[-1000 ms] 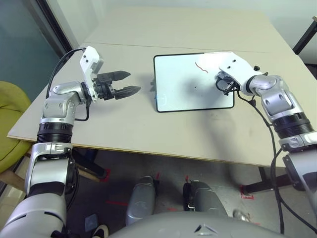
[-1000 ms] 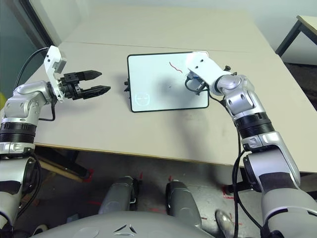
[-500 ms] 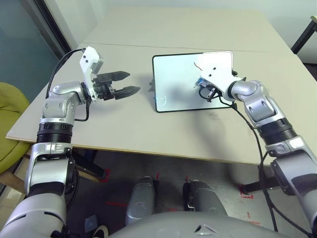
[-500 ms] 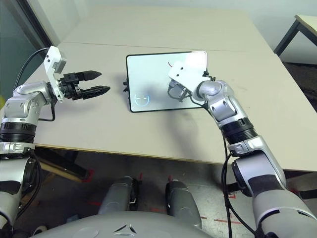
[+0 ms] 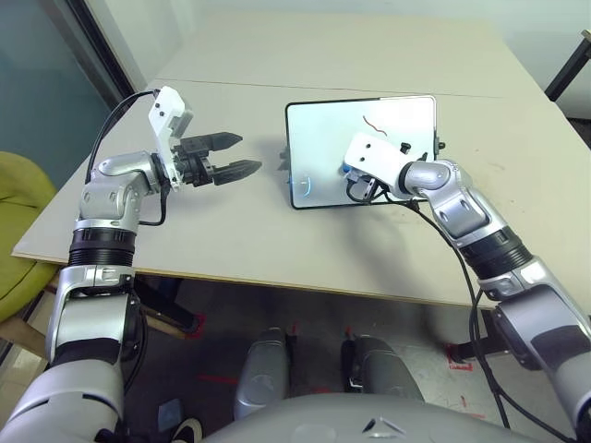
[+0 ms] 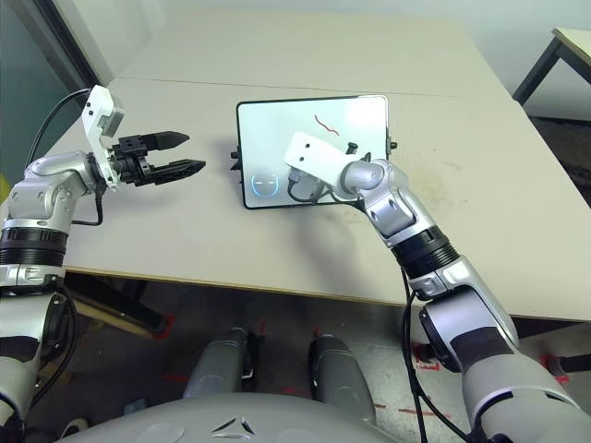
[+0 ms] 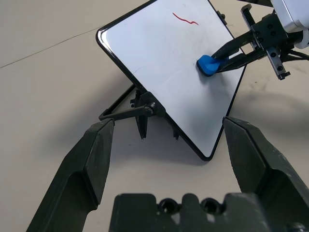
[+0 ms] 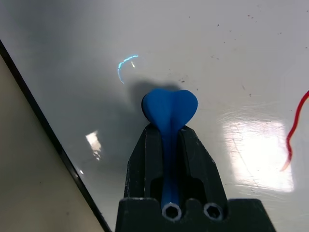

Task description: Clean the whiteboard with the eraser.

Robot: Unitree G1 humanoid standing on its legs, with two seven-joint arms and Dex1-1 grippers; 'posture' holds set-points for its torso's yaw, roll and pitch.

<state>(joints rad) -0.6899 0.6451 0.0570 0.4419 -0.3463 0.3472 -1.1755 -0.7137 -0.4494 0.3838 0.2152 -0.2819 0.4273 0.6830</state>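
Blue waisted eraser [image 8: 169, 108] on glossy whiteboard [image 7: 164, 63]

Left gripper [image 5: 242, 154] held above the table, fingers spread — nothing between them. Right gripper [image 8: 169, 140] angled downward, fingers clamped on the eraser [image 8: 169, 110] — forearm extended forward-left.

A beige table [image 5: 277, 240] stands on grey floor [image 5: 212, 341], a yellow-green chair [image 5: 18, 212] beside it.

light: bright, even, cast from overhead
glare: white patches and a ring reflection seen on the whiteboard [image 8: 231, 72] (glossy surface)
shadows: soft, thrown on the table [image 5: 277, 231]
focus: sharp throughout
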